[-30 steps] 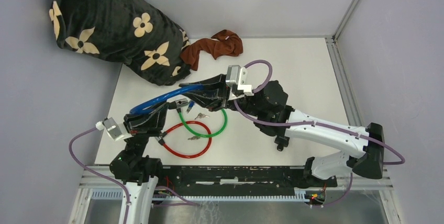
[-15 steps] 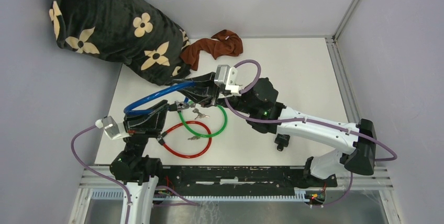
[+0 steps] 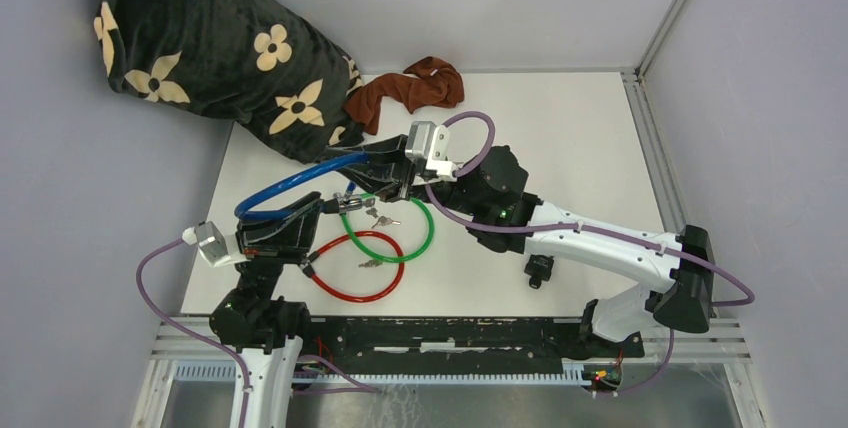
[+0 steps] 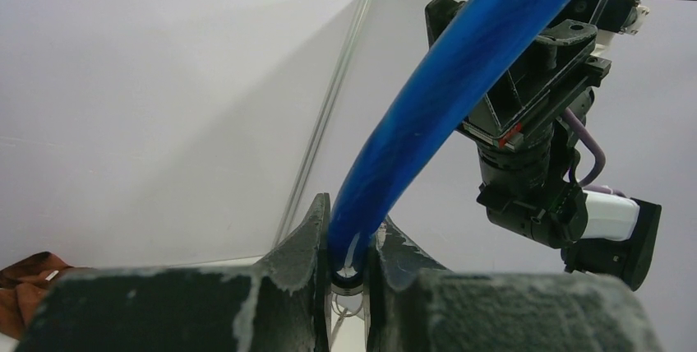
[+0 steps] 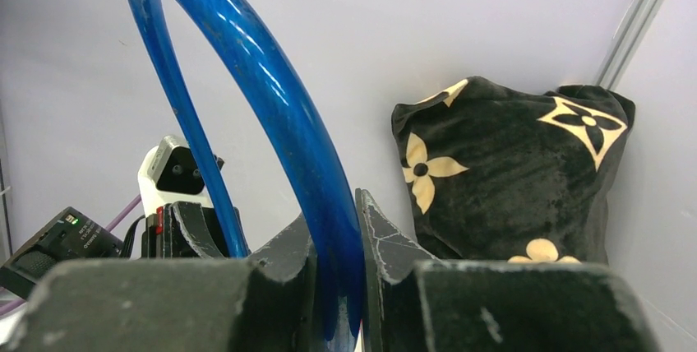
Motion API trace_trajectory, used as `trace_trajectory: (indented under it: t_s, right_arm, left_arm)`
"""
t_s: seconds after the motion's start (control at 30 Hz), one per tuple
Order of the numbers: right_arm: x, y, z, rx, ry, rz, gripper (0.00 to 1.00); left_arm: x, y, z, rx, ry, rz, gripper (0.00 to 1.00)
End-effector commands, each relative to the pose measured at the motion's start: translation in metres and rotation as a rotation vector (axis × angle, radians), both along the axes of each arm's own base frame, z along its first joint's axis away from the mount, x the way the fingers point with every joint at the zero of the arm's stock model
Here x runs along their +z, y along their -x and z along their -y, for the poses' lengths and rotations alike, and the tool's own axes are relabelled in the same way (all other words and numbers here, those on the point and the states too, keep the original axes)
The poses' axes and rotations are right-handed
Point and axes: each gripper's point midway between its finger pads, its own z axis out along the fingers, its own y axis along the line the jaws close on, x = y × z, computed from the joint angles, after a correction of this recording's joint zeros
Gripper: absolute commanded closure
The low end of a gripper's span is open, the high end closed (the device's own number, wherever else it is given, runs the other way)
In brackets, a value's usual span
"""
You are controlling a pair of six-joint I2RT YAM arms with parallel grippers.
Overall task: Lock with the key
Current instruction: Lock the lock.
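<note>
My left gripper (image 4: 349, 220) and right gripper (image 5: 335, 222) each pinch narrowly on the blue cable (image 4: 464, 64), raised over the table's (image 3: 560, 128) left half; the right has swung leftward, tightening the loop toward closure, with keying probably next.

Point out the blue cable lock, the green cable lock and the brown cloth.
blue cable lock (image 3: 300, 177), top view, middle of its raised arc.
green cable lock (image 3: 428, 240), top view, right side of its loop.
brown cloth (image 3: 410, 93), top view, centre of the crumpled heap.

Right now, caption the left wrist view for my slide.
Left tool clamps the glossy blue cable lock; right tool grips it farther along.
</note>
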Motion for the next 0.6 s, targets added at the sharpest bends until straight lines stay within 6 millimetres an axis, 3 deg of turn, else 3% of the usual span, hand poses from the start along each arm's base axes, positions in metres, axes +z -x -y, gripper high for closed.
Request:
trace_trajectory:
  t_s: [0.0,0.17,0.57]
  right_arm:
    - [0.037,0.015,0.015,0.049,-0.117,0.02,1.0]
    - [0.035,0.016,0.016,0.052,-0.108,0.011,1.0]
    - [0.009,0.017,0.008,0.107,-0.096,-0.083,1.0]
  left_arm:
    - [0.011,0.009,-0.003,-0.011,0.039,0.035,0.98]
    - [0.01,0.007,-0.005,-0.003,0.044,0.032,0.98]
    - [0.013,0.008,-0.006,-0.005,0.062,0.028,0.98]
